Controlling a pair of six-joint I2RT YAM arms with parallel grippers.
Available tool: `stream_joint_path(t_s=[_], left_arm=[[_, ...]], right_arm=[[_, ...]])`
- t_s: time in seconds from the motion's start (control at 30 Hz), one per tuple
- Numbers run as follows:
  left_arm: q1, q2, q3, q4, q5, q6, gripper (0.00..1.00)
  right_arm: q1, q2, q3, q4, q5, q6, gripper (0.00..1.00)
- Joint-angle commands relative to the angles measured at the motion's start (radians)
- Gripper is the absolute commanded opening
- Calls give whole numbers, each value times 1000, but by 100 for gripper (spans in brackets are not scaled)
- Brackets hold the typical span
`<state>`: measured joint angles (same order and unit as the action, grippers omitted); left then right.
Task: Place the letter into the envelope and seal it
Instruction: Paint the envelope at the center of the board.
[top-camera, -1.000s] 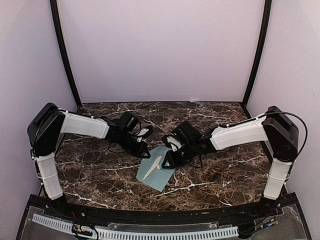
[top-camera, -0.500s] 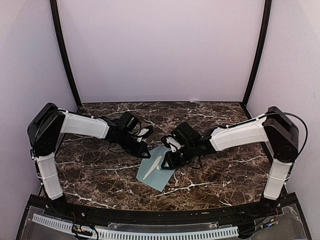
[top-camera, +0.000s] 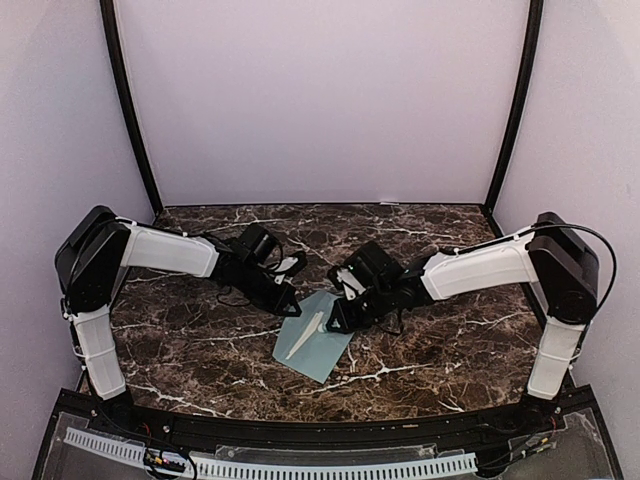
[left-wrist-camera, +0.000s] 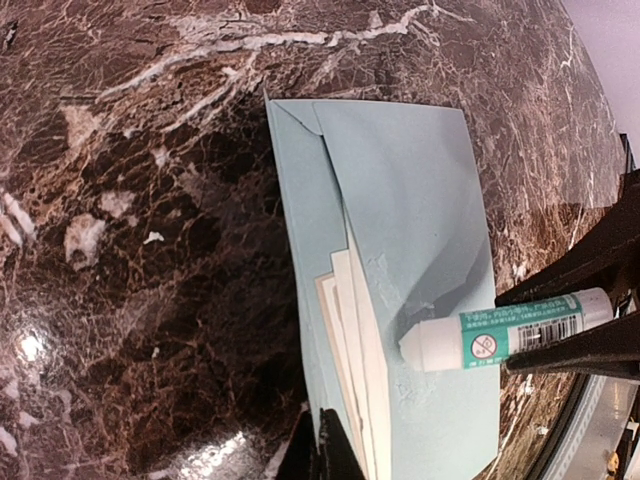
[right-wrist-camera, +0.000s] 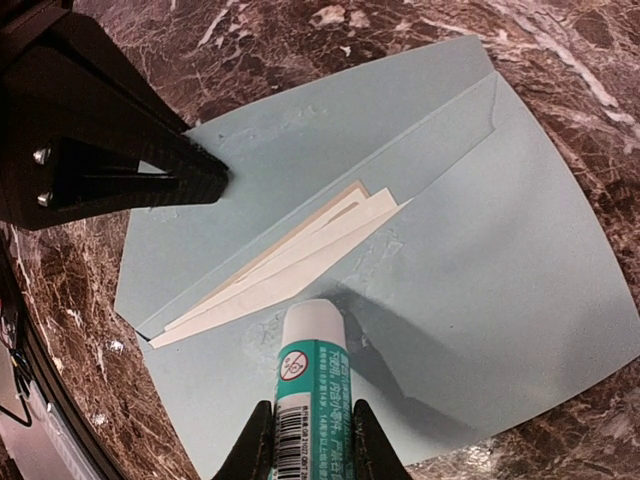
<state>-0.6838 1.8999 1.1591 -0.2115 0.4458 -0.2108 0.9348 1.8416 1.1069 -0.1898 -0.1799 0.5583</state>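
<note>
The pale blue envelope (top-camera: 312, 350) lies flat at the table's middle, also seen in the left wrist view (left-wrist-camera: 420, 200) and the right wrist view (right-wrist-camera: 500, 250). The cream folded letter (right-wrist-camera: 300, 260) sits inside it, its edge showing at the opening (left-wrist-camera: 355, 340). My left gripper (top-camera: 288, 303) is shut, and its tips (left-wrist-camera: 322, 450) press on the envelope's edge. My right gripper (right-wrist-camera: 305, 425) is shut on a white-and-green glue stick (right-wrist-camera: 312, 370). The stick's white tip touches the envelope beside the letter (left-wrist-camera: 430, 345). Glue smears show around the tip.
The dark marble table (top-camera: 200, 340) spreads around the envelope. Black corner posts (top-camera: 130, 110) and pale walls enclose the back and sides. The black front rail (top-camera: 320, 430) runs along the near edge.
My right gripper and the glue stick have shifted a little along the envelope. The left gripper and the envelope have stayed in place.
</note>
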Motion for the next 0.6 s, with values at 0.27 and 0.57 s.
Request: stream_joint_path(t_s=[0.27,0.57], left_arm=[[-14,5,17,-14,-16,22,0],[-14,6,14,-9,-19,18,0]], right_arm=[[-48,-18,2,-45,48,-35,0],[-36,-32,-23,-55,-54,-65,0]])
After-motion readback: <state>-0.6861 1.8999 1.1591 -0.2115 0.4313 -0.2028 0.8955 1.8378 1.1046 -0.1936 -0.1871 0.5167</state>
